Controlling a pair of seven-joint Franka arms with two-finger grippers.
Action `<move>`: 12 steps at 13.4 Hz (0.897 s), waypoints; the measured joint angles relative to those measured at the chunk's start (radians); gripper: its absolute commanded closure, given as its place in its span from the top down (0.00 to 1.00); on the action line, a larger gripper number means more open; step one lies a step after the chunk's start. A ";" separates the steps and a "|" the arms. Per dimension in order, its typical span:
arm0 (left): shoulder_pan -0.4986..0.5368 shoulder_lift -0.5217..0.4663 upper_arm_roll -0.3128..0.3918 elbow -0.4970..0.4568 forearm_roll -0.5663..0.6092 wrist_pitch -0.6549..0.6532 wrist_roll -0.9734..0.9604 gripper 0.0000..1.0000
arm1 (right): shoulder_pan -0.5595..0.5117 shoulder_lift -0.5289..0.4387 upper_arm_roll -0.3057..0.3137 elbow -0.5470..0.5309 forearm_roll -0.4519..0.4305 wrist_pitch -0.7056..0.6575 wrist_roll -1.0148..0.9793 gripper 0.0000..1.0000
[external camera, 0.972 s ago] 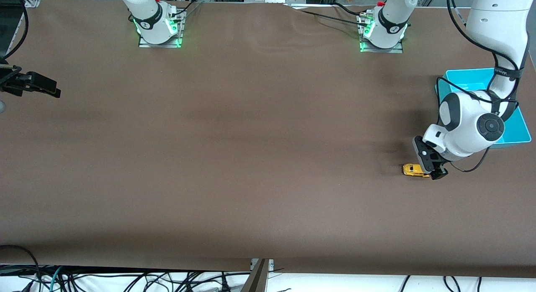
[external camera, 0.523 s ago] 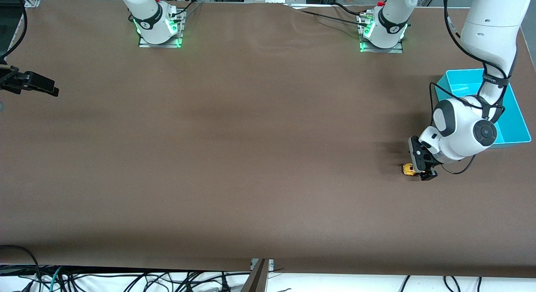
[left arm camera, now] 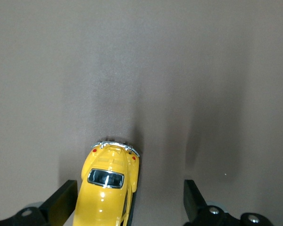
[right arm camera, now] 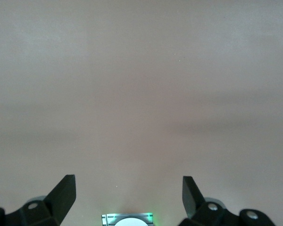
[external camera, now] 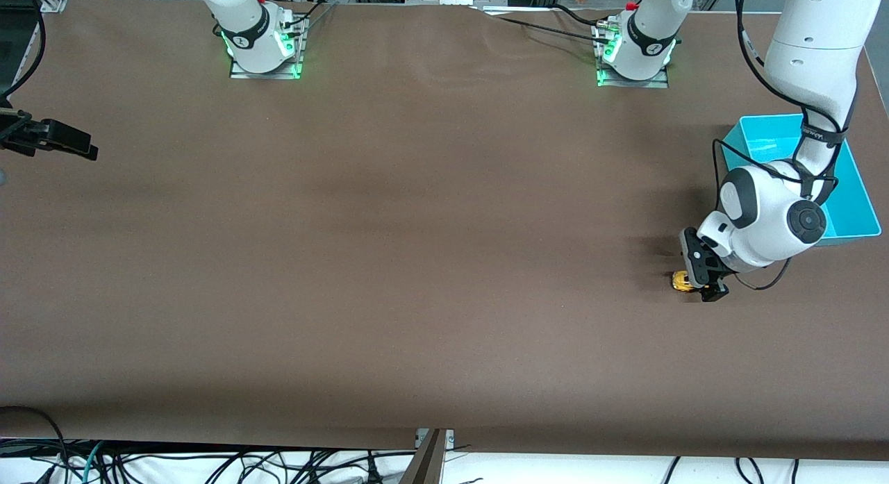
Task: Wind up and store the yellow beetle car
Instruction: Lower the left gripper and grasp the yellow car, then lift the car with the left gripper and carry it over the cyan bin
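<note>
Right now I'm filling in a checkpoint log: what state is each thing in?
Yellow toy car: upright on the table, between the left gripper's open fingers, against one, not gripped.
Blue bin: open-topped, no car inside.
Left gripper: open, down at the car.
Right gripper: open, waiting.

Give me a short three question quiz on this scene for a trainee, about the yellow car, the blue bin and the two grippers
1. True or false: the yellow beetle car lies inside the blue bin.
2. Which gripper has the car between its open fingers: A left, B right, C neither?
3. Fill in: the car lies ____ the front camera than the bin.

Key
1. False. The car sits on the brown table, outside the bin.
2. A. The left gripper is down around the car, one finger beside it and the other apart from it. The right gripper waits open at the right arm's end of the table.
3. Nearer to.
</note>
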 measured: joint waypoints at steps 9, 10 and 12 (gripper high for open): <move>0.000 -0.007 0.005 0.011 -0.004 0.000 0.000 0.00 | 0.000 0.002 0.000 0.000 0.000 0.000 0.000 1.00; 0.000 -0.015 0.005 0.013 -0.004 -0.004 0.000 0.00 | 0.000 0.002 0.000 0.000 0.000 0.000 0.000 1.00; 0.000 -0.039 0.005 0.016 -0.004 -0.043 0.000 0.00 | 0.000 0.002 0.000 0.000 0.000 0.001 0.000 1.00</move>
